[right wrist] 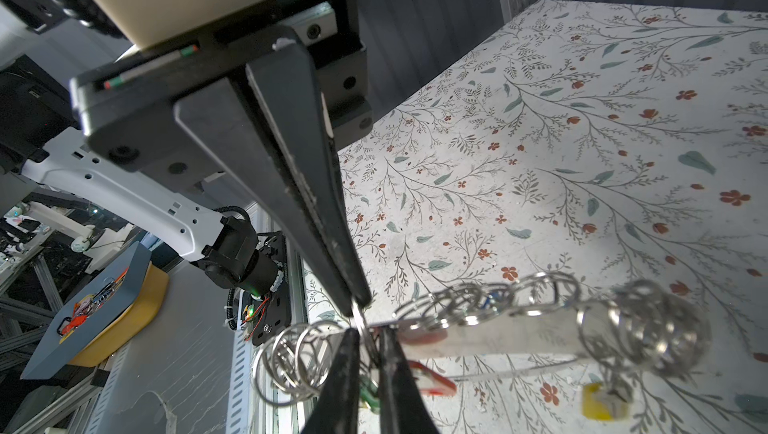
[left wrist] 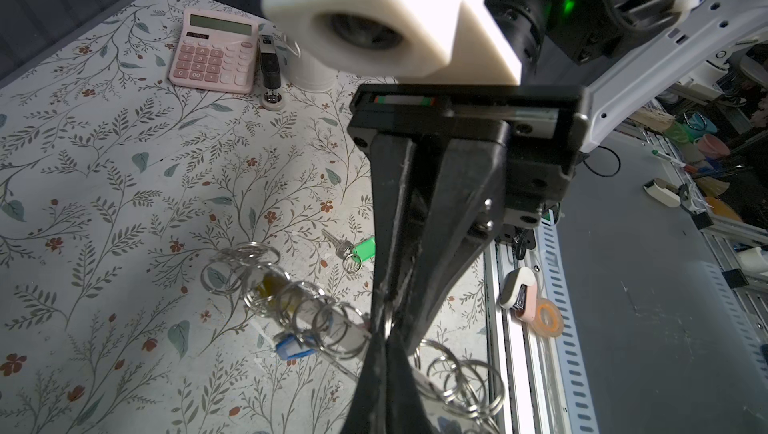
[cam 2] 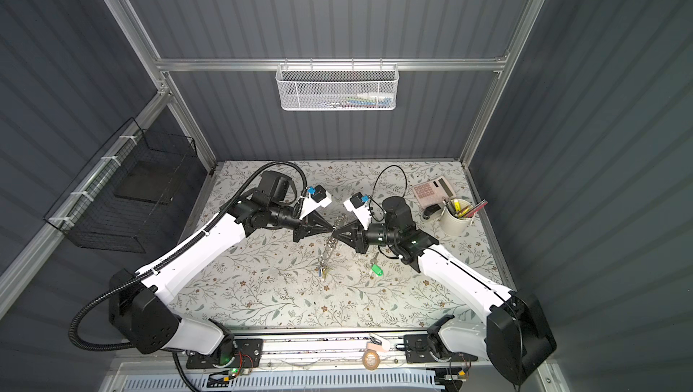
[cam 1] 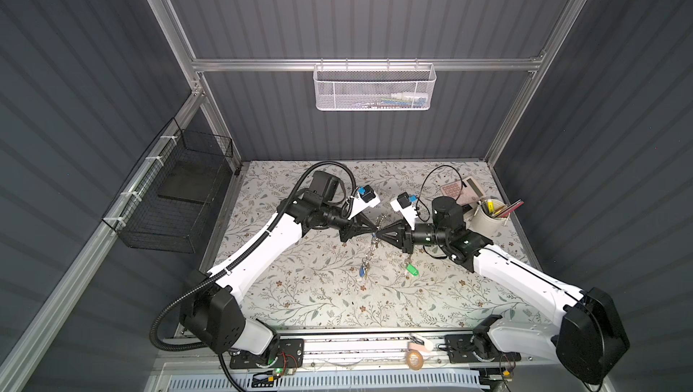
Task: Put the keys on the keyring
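Keyring held aloft at centre.
Left gripper and right gripper tip to tip, each clamped on it; hanging end trailing toward 6 o'clock. Green-tagged keys flat on floral table, at 4–5 o'clock from the tips, untouched.

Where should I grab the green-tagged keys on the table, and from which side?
Probably the green tag: pinch across its long edges from straight above. It lies flat on the table, broader than the key, and gripping it leaves the small ring free for threading.
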Motion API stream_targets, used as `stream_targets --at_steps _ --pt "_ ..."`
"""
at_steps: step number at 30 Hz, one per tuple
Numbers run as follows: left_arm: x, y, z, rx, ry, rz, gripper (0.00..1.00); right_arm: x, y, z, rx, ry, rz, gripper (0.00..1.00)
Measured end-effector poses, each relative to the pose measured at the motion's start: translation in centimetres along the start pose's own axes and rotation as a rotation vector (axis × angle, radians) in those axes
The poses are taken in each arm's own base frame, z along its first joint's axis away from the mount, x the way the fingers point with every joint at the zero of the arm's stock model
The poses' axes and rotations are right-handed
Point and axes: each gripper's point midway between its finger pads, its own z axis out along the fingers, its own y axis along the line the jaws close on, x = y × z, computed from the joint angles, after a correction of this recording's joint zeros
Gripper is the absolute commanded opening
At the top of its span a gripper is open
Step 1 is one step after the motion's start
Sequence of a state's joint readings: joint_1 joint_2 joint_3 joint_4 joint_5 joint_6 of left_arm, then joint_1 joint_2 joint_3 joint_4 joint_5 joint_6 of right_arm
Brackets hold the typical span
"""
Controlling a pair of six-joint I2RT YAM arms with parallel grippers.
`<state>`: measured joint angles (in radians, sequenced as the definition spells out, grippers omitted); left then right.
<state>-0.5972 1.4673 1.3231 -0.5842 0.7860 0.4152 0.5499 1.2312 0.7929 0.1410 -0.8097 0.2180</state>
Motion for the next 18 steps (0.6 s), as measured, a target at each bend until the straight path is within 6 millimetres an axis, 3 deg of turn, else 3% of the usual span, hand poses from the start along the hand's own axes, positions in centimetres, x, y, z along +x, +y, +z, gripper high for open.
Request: stream_targets --at_steps 5,15,18 --pt "0.0 -0.1 -0.1 -0.001 0.0 0.0 0.0 0.0 0.0 0.0 -0.001 -0.001 0.008 0.01" --pt "0.3 -0.8 -0.4 -0.002 -0.009 0.001 0.0 0.3 0.5 0.0 -0.017 -0.009 0.004 0.0" --pt "0.3 -1.1 -0.6 -0.012 -0.036 -0.008 0.07 0.3 1.0 -0.1 -0.026 -0.013 0.001 0.0"
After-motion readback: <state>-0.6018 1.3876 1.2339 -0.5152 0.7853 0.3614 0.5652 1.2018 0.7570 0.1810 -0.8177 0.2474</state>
